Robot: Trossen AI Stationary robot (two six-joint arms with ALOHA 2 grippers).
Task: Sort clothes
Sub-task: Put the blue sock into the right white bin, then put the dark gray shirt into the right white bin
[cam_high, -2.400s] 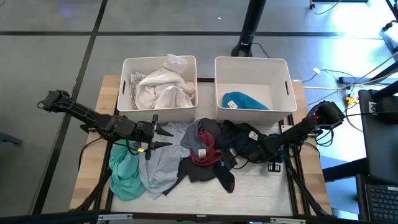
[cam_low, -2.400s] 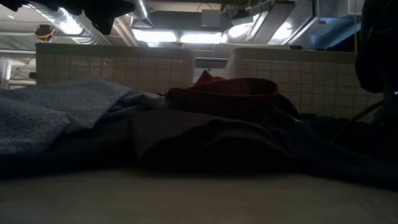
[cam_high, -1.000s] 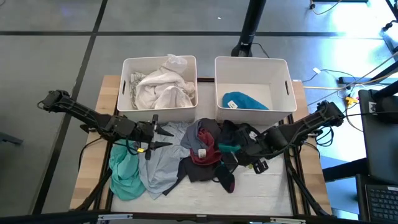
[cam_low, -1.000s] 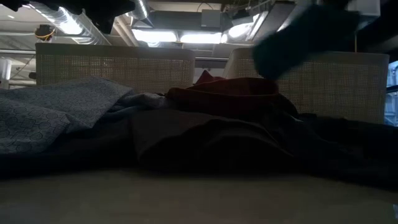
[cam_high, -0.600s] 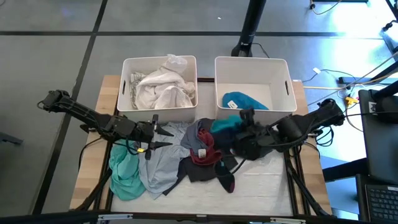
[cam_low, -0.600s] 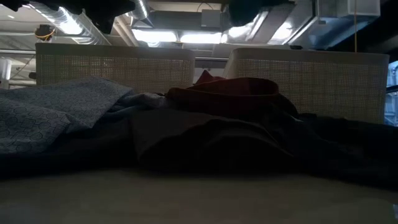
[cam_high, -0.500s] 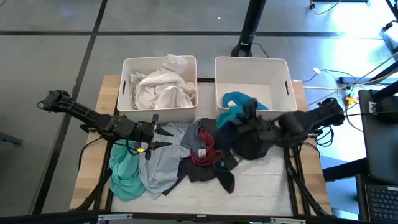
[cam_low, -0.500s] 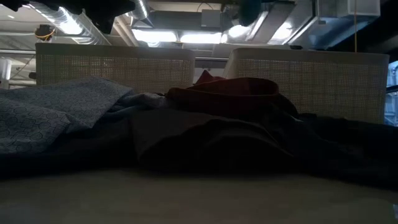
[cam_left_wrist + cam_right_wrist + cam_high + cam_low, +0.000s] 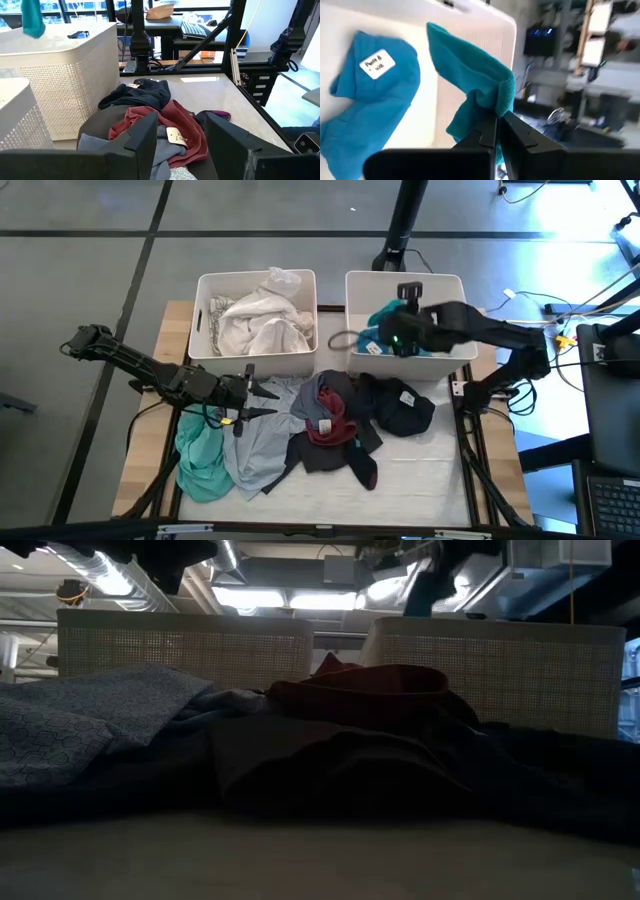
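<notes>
My right gripper point(image 9: 388, 332) is above the right white bin point(image 9: 462, 308), shut on a teal cloth point(image 9: 470, 75). The cloth also shows in the left wrist view point(image 9: 32, 17). A bright blue garment point(image 9: 370, 100) with a white label lies on that bin's floor. My left gripper point(image 9: 268, 398) is open and empty, well above the pale grey-blue garment point(image 9: 255, 448). Dark red point(image 9: 330, 425), black point(image 9: 402, 408) and teal-green point(image 9: 200, 462) garments lie heaped on the table. White clothes point(image 9: 258, 325) fill the left bin point(image 9: 200, 330). My right gripper pinches a bunched fold of the teal cloth point(image 9: 492, 107) between its two fingertips point(image 9: 512, 131). The cloth hangs lifted clear above the bin's inside, slack. Whether one layer or several is held, I cannot tell.
The two bins stand side by side at the table's far edge. The heap covers the table's middle and left. Bare tabletop point(image 9: 420, 470) shows at the near right. Beyond the table are desks, a stand and cables point(image 9: 560, 320).
My right gripper has risen from the black garments at the heap's right side and swung toward the table's far edge, over the right bin. The teal cloth has come with it, lifted clear of the heap. The black garment stayed on the table.
</notes>
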